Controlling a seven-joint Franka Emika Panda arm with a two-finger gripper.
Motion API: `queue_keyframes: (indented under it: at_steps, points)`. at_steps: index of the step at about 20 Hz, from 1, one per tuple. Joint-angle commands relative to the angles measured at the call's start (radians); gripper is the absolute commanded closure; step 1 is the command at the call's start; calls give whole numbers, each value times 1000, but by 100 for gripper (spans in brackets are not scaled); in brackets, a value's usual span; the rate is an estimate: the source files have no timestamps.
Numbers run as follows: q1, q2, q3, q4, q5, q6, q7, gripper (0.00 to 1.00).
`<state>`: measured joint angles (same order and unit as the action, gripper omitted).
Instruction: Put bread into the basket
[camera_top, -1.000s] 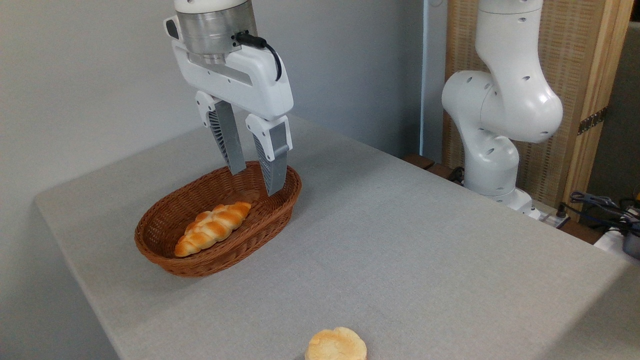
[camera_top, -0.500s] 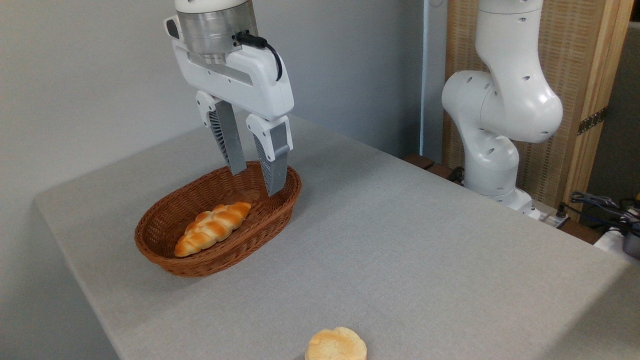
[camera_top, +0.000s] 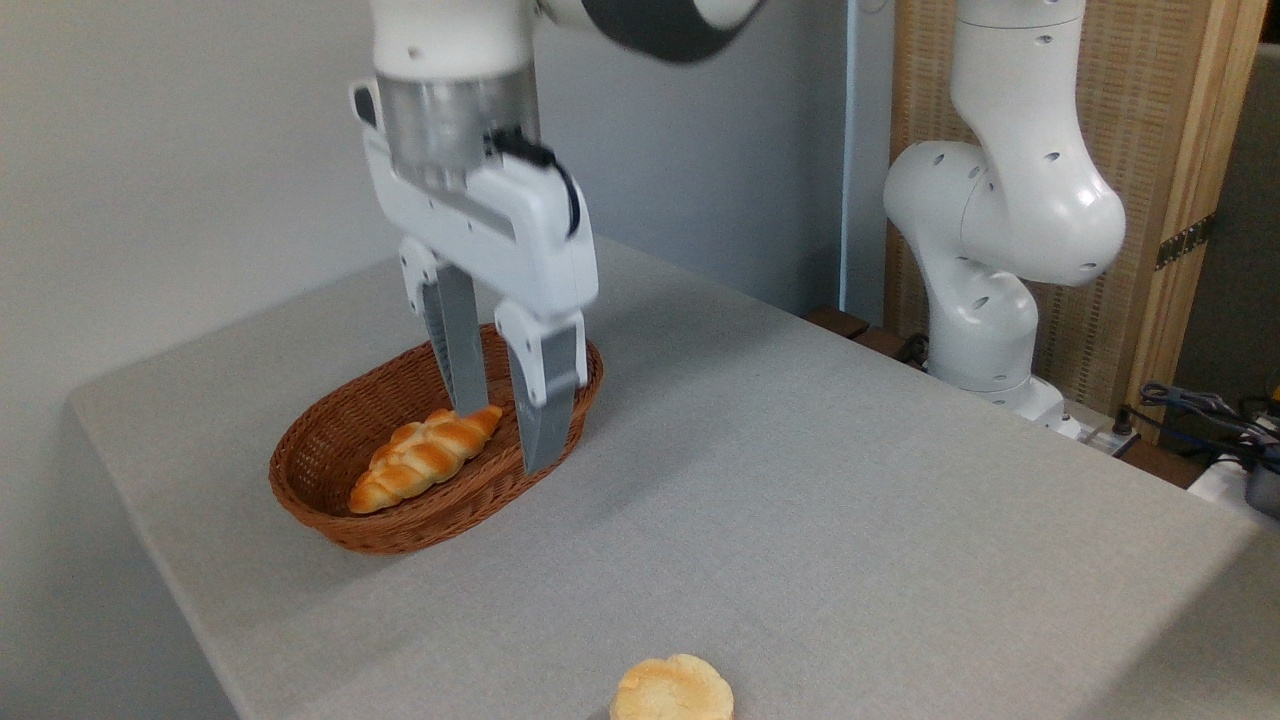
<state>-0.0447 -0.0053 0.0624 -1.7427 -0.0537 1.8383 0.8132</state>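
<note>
Tool over basket, bun outside it.
The tool (camera_top: 503, 438) hangs with fingers spread, gripping nothing, above the basket (camera_top: 330, 505) near the worktop's (camera_top: 850, 480) far left corner, beside a braided loaf (camera_top: 425, 456). The bun (camera_top: 672, 689) lies at the near edge, well apart.

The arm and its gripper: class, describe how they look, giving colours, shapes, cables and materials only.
The arm is glossy white with rounded, bulging joints dotted with small dark holes. Its wrist ends in a silver metal cylinder above a white boxy gripper body. A black cable loops from the cylinder down the body's side. The jaws are two long grey tapering fingers in white mounts.
</note>
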Motion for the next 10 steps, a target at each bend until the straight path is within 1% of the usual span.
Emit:
queue_keyframes:
  at_steps: [1,2,3,4,5,7,9,10]
  points:
    - [-4,-13,74,-89,11,104,182,0]
    - [-6,-9,108,-109,40,137,239,0]
    - [-4,-2,138,-154,93,203,323,0]
    - [-4,-2,158,-187,107,247,351,0]
    - [-4,2,172,-208,107,284,354,0]
    - [-4,36,177,-233,109,337,354,0]
    - [-1,117,177,-245,110,416,354,0]
    - [0,137,175,-254,110,444,351,0]
